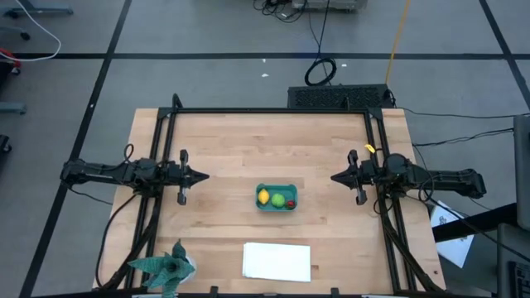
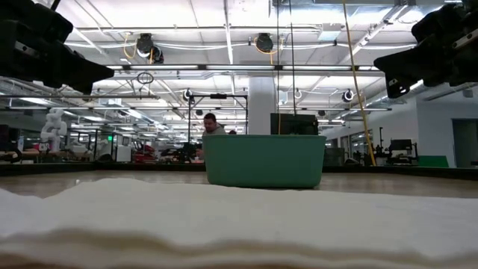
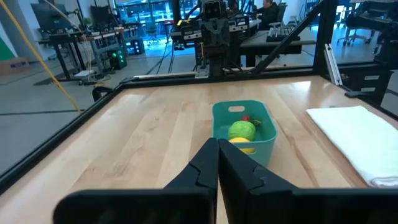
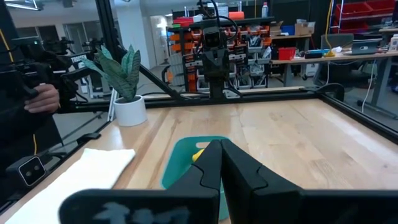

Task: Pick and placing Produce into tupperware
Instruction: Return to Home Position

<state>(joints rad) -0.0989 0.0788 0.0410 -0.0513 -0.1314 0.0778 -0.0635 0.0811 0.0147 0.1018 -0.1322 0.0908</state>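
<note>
- The teal tub (image 1: 276,188) stands upright near the middle of the wooden tabletop (image 1: 232,141), between the two arms and well apart from both
- All three fruits lie inside the tub: the yellow lemon (image 1: 263,197) at the end nearer the left arm, the round green fruit (image 1: 279,199) just beside it in the middle, and the tiny red fruit (image 1: 291,203) at the end nearer the right arm
- In the left wrist view the green fruit sits above the lemon and touches it, with the red fruit behind it against the far wall
- The left end effector (image 1: 203,175) hangs above the tabletop on the left side, pointing towards the tub; its two dark fingers (image 3: 205,165) are pressed together and hold nothing
- The right end effector (image 1: 334,177) mirrors it on the right side, also aimed at the tub, with its fingers (image 4: 239,165) closed against each other and nothing between them
- A flat white sheet (image 1: 277,261) lies on the tabletop near the front edge, apart from the tub; in the low view it fills the foreground below the tub
- A spiky teal-green leafy plant (image 1: 166,266) stands at the front left corner
- A person (image 2: 211,123) shows in the room behind the tub in the low view
- A hand (image 4: 42,98) appears at the edge of the right wrist view, beyond the tabletop frame
</note>
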